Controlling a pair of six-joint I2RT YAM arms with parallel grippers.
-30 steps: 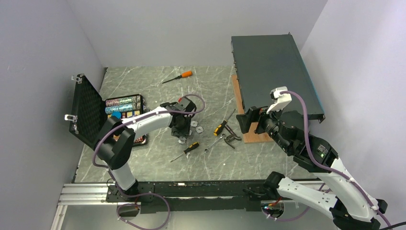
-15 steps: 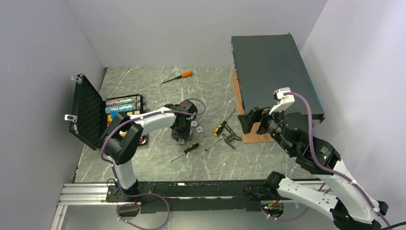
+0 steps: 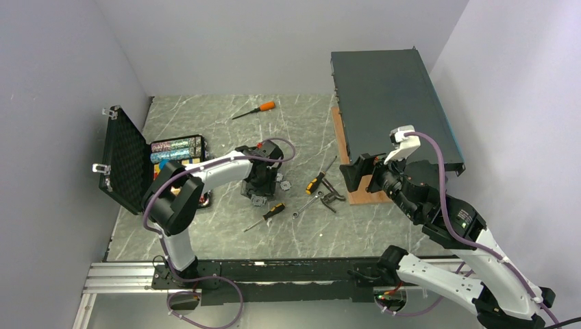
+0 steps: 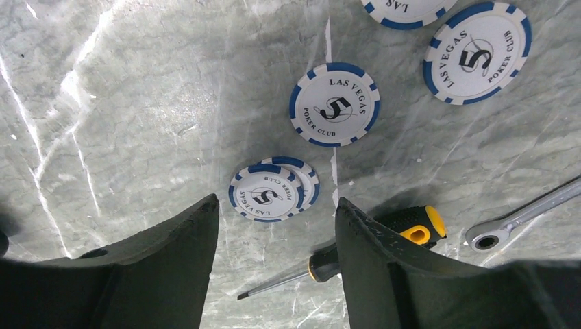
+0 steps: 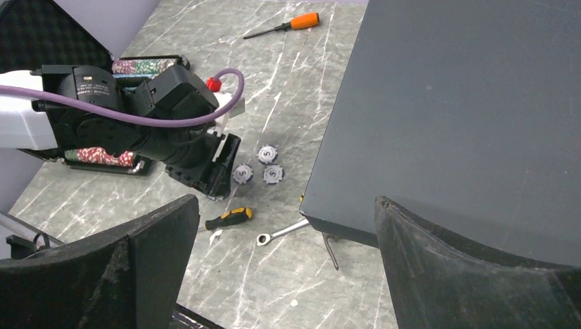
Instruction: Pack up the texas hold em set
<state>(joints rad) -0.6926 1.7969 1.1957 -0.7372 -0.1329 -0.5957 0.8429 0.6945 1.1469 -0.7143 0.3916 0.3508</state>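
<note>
The small black case (image 3: 123,159) stands open at the far left, its foam lid upright and rows of chips (image 3: 175,149) in its base. Loose white-and-blue chips lie on the marble. Two are stacked (image 4: 270,192), one lies alone (image 4: 335,104), and two more are further out (image 4: 477,52). My left gripper (image 4: 274,226) hovers just short of the stack, open, with nothing between its fingers. From the right wrist the same chips (image 5: 273,174) show beside the left gripper. My right gripper (image 5: 284,226) hangs open and empty in the air by the dark box's corner.
A yellow-handled screwdriver (image 4: 384,236) lies under my left gripper's right finger, with a ratchet wrench (image 4: 521,219) beside it. An orange-handled screwdriver (image 3: 255,109) lies at the back. The large dark flat box (image 3: 390,103) rests on a wooden block (image 3: 356,195). A pair of pliers lies nearby.
My left gripper's jaws have spread wider, and its wrist has shifted slightly over the loose chips. My right arm has barely moved.
</note>
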